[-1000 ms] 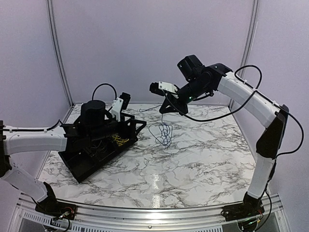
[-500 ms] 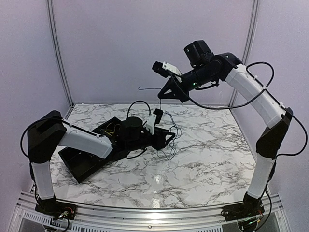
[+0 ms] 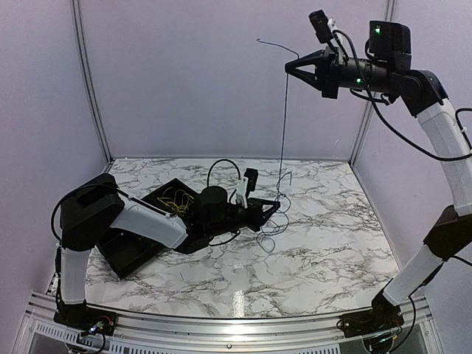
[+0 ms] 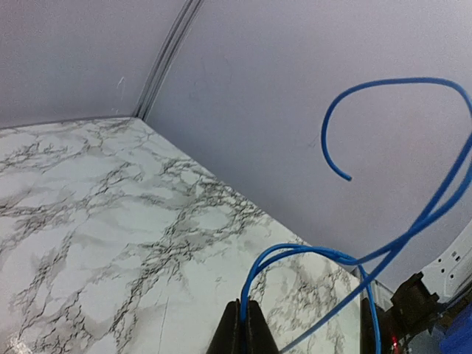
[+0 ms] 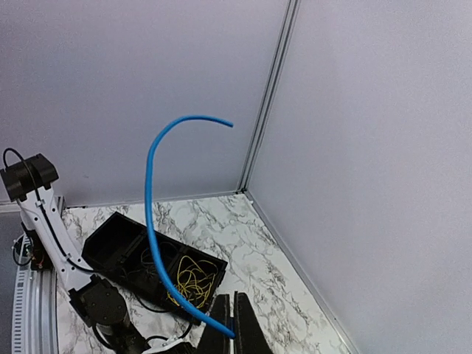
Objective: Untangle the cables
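Right gripper (image 3: 290,68) high, clamped on blue cable (image 3: 284,125); left gripper (image 3: 276,207) pinches same cable near worktop (image 3: 332,243).

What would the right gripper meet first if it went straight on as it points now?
Probably nothing near: ahead of the right gripper lies only the free end of the blue cable, then open air to the wall; depth unclear.

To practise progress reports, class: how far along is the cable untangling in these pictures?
Done: the yellow cable lies in the tray, clear of the blue cable. In hand: the right gripper, raised high, and the left gripper, low by the table, are both shut on it, taut between them. Left: its loops on the table need drawing out; the black cable I cannot place.
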Tool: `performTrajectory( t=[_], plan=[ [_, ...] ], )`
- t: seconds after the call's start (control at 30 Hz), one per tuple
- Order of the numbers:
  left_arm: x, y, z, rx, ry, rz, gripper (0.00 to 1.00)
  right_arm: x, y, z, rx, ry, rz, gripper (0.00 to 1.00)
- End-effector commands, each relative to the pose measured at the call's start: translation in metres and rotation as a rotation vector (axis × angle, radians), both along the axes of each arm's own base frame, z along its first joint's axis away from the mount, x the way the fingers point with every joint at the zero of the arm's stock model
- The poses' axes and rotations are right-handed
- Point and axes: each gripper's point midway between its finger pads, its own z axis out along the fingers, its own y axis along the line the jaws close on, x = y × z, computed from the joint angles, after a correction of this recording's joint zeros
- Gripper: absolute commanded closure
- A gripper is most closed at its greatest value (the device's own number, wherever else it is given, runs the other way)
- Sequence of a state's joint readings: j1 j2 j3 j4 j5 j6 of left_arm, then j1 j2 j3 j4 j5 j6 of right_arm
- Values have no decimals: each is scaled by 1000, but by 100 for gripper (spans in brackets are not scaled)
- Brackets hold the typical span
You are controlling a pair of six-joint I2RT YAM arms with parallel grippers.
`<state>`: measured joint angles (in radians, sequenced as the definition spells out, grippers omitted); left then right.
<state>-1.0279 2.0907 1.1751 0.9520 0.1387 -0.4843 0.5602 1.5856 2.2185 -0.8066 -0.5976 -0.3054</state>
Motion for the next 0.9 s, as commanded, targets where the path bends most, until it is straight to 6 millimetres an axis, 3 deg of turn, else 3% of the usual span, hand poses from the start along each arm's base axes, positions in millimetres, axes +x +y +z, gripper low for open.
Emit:
performTrajectory(
  t=[0.0, 0.07, 0.13, 0.2, 0.4, 0.5, 0.53, 0.67, 0.87],
  plan=[
    [-28, 4, -106, 231, 182, -43, 95, -32, -31, 123, 299, -348, -29, 100],
    [-37, 3, -117, 246, 205, -57, 91, -37, -44, 150, 369, -418, -79, 100],
    [-46, 0, -123, 257, 212, -75, 80, -43, -58, 178, 431, -484, -124, 100],
    [-53, -1, -121, 274, 172, -78, 73, -48, -64, 188, 447, -533, -134, 100],
    [-55, 11, -105, 279, 126, -39, 70, -31, -59, 163, 412, -464, -166, 100],
    [-53, 19, -91, 275, 92, -14, 70, -33, -58, 158, 397, -457, -157, 100],
    [-51, 24, -83, 270, 78, 9, 70, -30, -57, 153, 383, -452, -162, 100],
    [-45, 47, -19, 224, -39, 114, 60, -19, -50, 116, 289, -418, -166, 100],
    [-43, 82, 94, 195, -233, 250, 44, -6, -36, 31, 153, -292, -135, 100]
  ],
)
